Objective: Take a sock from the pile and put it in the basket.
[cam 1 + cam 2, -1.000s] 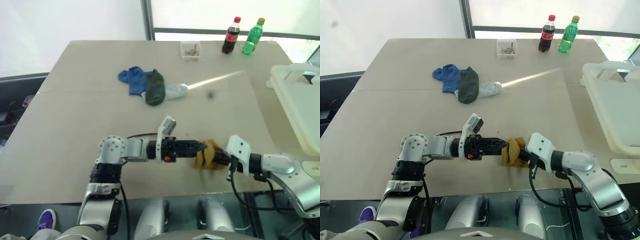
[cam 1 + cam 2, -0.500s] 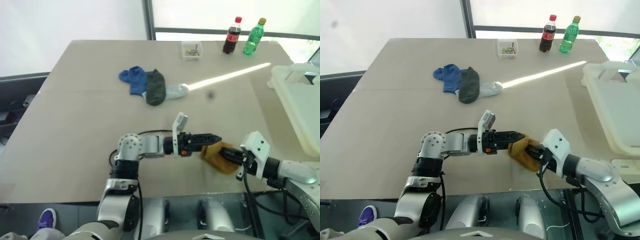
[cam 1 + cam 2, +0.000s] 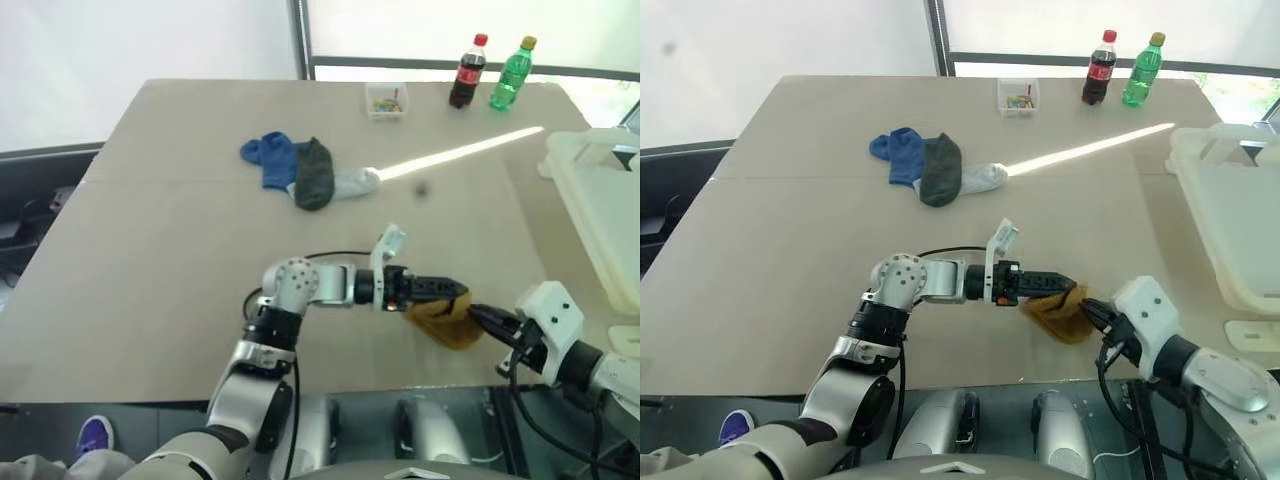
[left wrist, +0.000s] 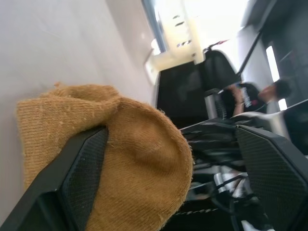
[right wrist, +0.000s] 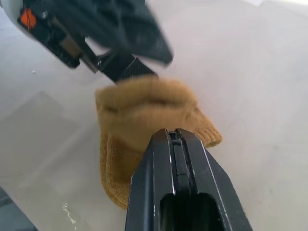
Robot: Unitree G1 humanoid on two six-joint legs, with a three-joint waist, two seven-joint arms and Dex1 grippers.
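The bench (image 3: 150,250) is a wide beige top that carries everything, its bare surface spreading out on all sides of the left pincer (image 3: 455,292). A bright streak of sunlight (image 3: 460,155) slants across it, beyond that pincer. Well past the streak, at the far edge, a small clear box (image 3: 384,101) holds small coloured bits. Near the box stand a cola bottle (image 3: 466,72) with a red cap and, just beside it, a green bottle (image 3: 510,74) with a yellow cap, both upright.

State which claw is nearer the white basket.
Right. The right claw, shut on the mustard sock, sits closer to the white basket; the open left claw is farther from it.
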